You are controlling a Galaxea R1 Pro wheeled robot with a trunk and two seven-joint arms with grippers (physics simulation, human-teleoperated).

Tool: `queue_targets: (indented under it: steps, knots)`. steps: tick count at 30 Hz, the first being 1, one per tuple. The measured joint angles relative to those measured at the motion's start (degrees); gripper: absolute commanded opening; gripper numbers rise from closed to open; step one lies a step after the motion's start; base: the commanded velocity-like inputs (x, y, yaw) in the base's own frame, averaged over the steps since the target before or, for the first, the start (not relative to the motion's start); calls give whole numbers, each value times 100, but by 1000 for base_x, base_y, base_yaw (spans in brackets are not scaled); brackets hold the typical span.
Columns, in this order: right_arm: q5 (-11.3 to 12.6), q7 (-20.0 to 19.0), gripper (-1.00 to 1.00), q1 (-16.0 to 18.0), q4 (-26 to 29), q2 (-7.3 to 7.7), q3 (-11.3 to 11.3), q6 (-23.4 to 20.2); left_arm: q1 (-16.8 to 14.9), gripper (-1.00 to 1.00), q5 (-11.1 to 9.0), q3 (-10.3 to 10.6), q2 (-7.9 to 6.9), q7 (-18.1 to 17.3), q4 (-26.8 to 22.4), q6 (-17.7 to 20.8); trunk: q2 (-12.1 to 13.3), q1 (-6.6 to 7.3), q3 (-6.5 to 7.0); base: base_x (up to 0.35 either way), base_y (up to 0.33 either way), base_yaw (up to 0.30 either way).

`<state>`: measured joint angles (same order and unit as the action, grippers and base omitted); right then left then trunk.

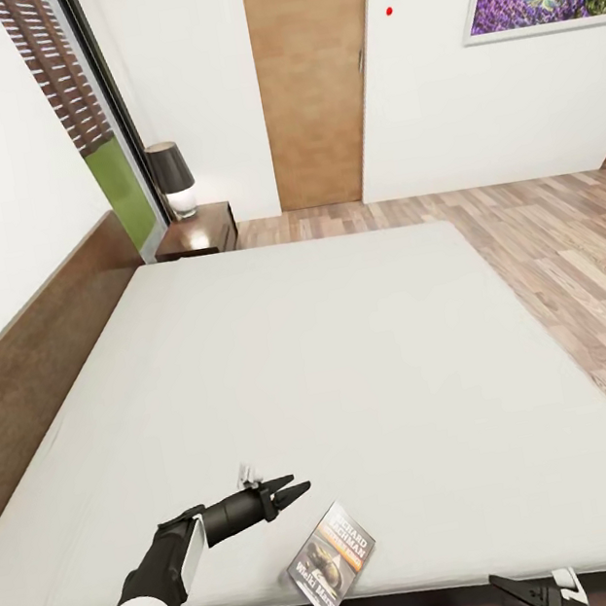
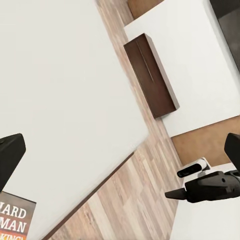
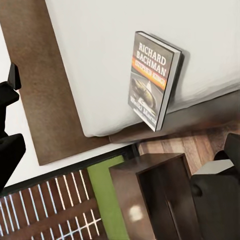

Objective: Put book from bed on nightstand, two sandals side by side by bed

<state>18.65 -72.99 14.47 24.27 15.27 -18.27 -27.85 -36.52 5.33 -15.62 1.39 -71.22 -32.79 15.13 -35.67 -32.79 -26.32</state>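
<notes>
The book (image 1: 331, 560) lies face up on the bed (image 1: 353, 364), at the mattress's near edge, one corner hanging over it. My left gripper (image 1: 296, 486) hovers open just left of and beyond the book, a short gap away. The book's corner (image 2: 15, 222) appears beside one left fingertip (image 2: 10, 155). My right gripper (image 1: 534, 592) is low at the bed's near side, right of the book, open and empty. From there the book (image 3: 152, 80) is seen whole. A nightstand (image 1: 197, 232) stands at the bed's far corner, another nightstand (image 3: 160, 195) on the near side. The sandals are out of view.
A lamp (image 1: 171, 177) occupies the far nightstand. The headboard (image 1: 30, 378) runs along the left wall, beside a tall window (image 1: 81, 94). A wooden door (image 1: 314, 74) is in the far wall. Plank floor (image 1: 570, 248) lies right of the bed, with a dark low cabinet (image 2: 150, 75) against the wall.
</notes>
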Motion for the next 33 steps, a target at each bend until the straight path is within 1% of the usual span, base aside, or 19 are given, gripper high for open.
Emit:
queue_targets:
  steps: [6, 9, 14, 15, 17, 19, 20, 22, 23, 26, 33]
  knots:
    - [0, 0, 100, 0, 0, 2, 5, 0, 0, 100, 1, -2, 1, 0, 0, 0, -241, -132, -108, 0, 0, 0]
    - [-37, 7, 100, 0, -9, -1, 6, 0, 0, 100, 1, 1, 1, 0, 0, 0, -243, -132, -109, 0, 0, 0]
    - [-205, 9, 100, 0, -17, -9, 22, 0, 0, 100, 0, 1, 1, 0, 3, 0, -243, -132, -109, 0, 0, 0]
    - [-242, 9, 100, 0, -17, -45, 26, 0, 0, 100, 0, 1, 1, 0, 4, 0, -243, -132, -109, 0, 0, 0]
    - [-359, 9, 100, 0, -10, -208, 37, 0, 0, 100, 0, 1, 1, 0, 5, 0, -243, -133, -109, 0, 0, 0]
    - [-641, 14, 100, 0, -3, -384, 88, 0, 0, 100, 0, 1, 1, 0, 8, 0, -243, -133, -109, 0, 0, 0]
    - [-888, 16, 100, 0, 2, -480, 134, 0, 0, 100, 0, 3, 1, 0, 8, 0, -243, -133, -109, 0, 0, 0]
    - [-1184, 18, 100, 0, 6, -574, 167, 0, 0, 100, 0, 4, 3, 0, 9, 0, -243, -132, -109, 0, 0, 0]
    - [-1262, 14, 100, 0, 7, -597, 175, 0, 0, 100, 0, 4, 2, 0, 9, 0, -243, -132, -109, 0, 0, 0]
    - [-1323, 14, 100, 0, 8, -616, 181, 0, 0, 100, 0, 6, 4, 0, 13, 0, -243, -132, -109, 0, 0, 0]
    - [-1343, 18, 100, 0, 0, -622, 183, -1, 0, 100, 0, 8, 5, 0, 17, 0, -243, -132, -109, 0, 0, 0]
